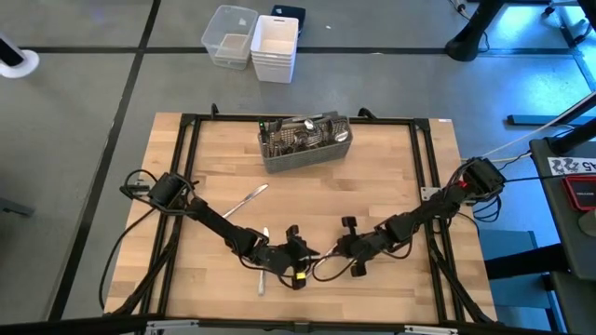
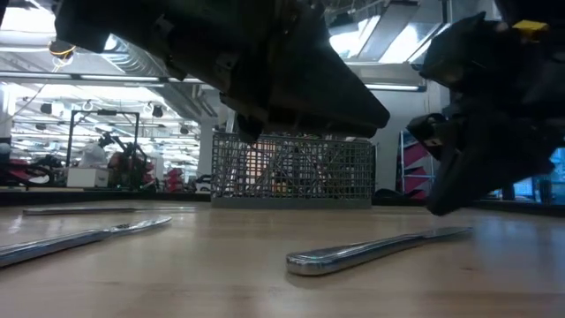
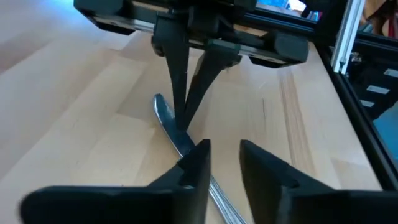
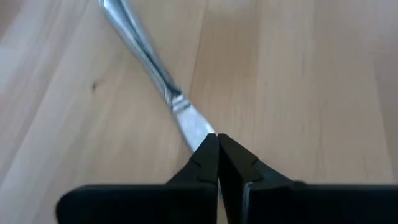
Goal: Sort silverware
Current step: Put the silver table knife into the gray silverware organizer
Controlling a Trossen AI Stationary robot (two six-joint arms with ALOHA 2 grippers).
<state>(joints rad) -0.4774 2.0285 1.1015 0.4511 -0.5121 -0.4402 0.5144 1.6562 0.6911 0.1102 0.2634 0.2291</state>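
A table knife [image 4: 152,68] lies flat on the wooden table [image 1: 391,177], low centre of the high view, between the two grippers. In the right wrist view the right gripper [image 4: 217,144] is seen pinched shut on the blade end, the fingertips meeting over the thin metal. In the left wrist view the left gripper [image 3: 225,163] is seen with its fingers parted, held above the knife, nothing clamped; the right gripper's closed fingers [image 3: 185,93] are seen coming down onto the same knife [image 3: 175,127].

Handling, as judged: the knife is stiff, light, smooth and slippery, polished metal with a rounded handle and a flat tapering blade. Lying flush on the wood, it is hard to get under; a grip across the narrow neck or the flat blade is likely best, since the rounded handle may roll out.

A second knife [image 1: 244,202] lies apart, left of centre in the high view. More silverware [image 1: 303,133] stands in the grey wire-mesh caddy [image 1: 307,158] at upper centre; the pieces there cannot be told apart clearly. Two white plastic bins [image 1: 251,39] sit on the floor beyond the table.
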